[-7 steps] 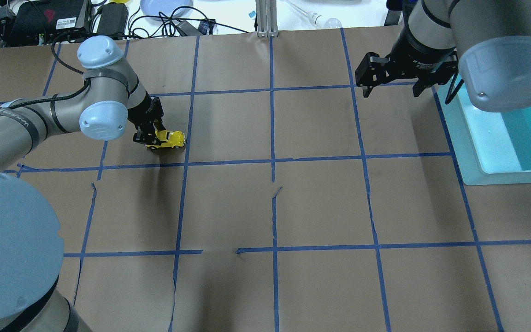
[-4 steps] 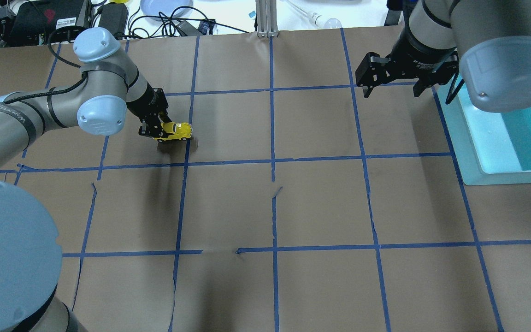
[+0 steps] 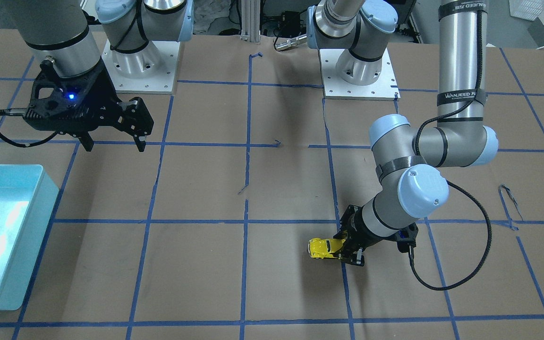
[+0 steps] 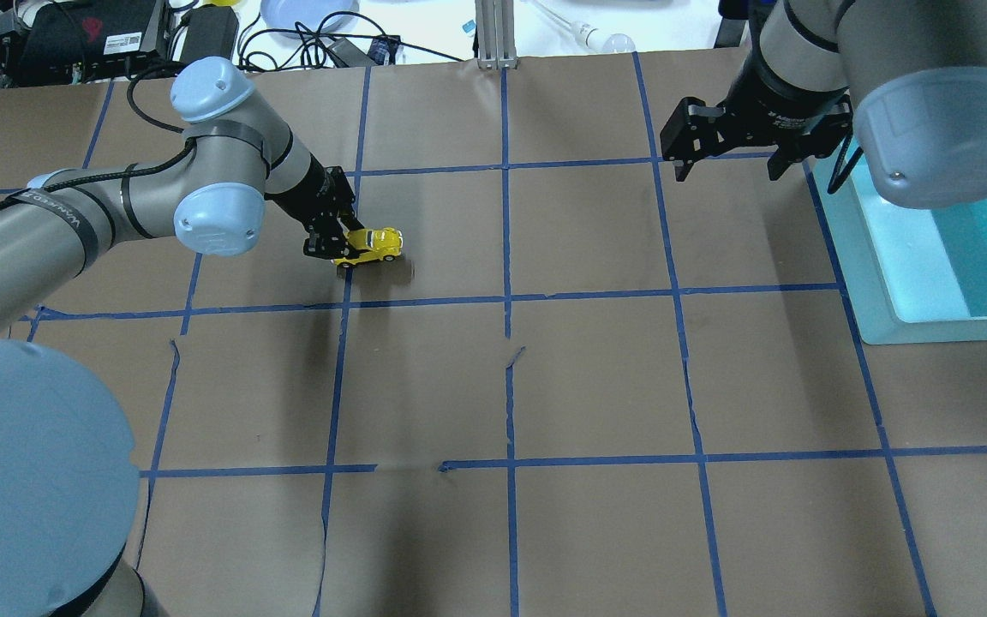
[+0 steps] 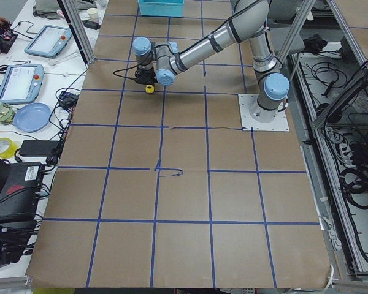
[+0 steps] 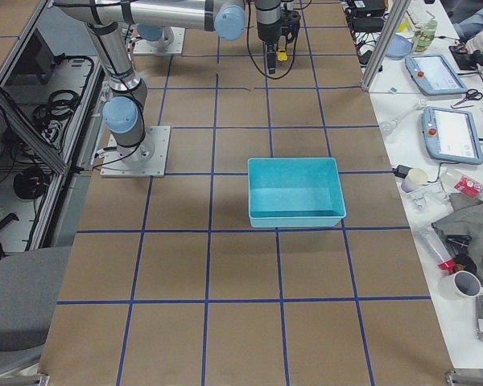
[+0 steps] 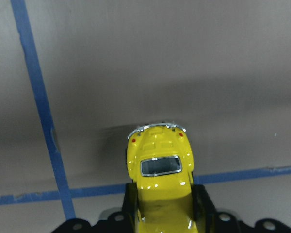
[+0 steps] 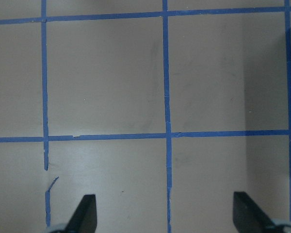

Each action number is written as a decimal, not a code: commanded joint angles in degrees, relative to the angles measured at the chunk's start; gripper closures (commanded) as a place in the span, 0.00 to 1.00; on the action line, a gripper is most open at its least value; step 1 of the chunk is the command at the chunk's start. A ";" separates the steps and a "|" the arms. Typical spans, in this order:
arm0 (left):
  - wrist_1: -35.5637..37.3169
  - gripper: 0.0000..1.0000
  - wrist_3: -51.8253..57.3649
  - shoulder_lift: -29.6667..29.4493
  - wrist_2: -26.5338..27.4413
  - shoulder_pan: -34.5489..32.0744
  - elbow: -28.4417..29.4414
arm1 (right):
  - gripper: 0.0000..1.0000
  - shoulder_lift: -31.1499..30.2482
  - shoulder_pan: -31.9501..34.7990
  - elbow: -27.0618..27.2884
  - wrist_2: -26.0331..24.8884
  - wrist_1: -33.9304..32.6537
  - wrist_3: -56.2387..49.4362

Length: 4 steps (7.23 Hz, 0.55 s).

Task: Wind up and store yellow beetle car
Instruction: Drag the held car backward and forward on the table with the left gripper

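Note:
The yellow beetle car (image 4: pixel 371 245) sits low over the brown paper left of the table's middle; it also shows in the front view (image 3: pixel 325 248) and the left wrist view (image 7: pixel 159 170). My left gripper (image 4: pixel 341 249) is shut on the car's front half, its fingers (image 7: pixel 200 204) pressed on both sides, the rear end sticking out. My right gripper (image 4: pixel 726 164) hangs open and empty at the far right, its fingertips (image 8: pixel 87 206) wide apart over bare paper. The car is tiny in both side views (image 5: pixel 149 89) (image 6: pixel 281 55).
A turquoise bin (image 4: pixel 930 248) stands at the right edge, just right of my right gripper; it also shows in the front view (image 3: pixel 3 231) and the right side view (image 6: pixel 295 191). Blue tape lines grid the paper. Cables, tablets and a blue plate (image 4: pixel 305 13) lie beyond the far edge.
My left gripper has moved to the right and a little farther away across the paper, carrying the yellow car with it. My right arm has not moved.

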 commanded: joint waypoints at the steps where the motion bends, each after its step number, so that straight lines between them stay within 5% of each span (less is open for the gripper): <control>1: 0.02 1.00 3.28 -0.47 0.02 0.10 0.15 | 0.00 0.00 0.00 0.00 0.01 0.00 0.00; 4: 0.02 1.00 6.99 -1.35 1.68 0.89 0.16 | 0.00 0.00 0.00 0.00 -0.08 0.00 0.00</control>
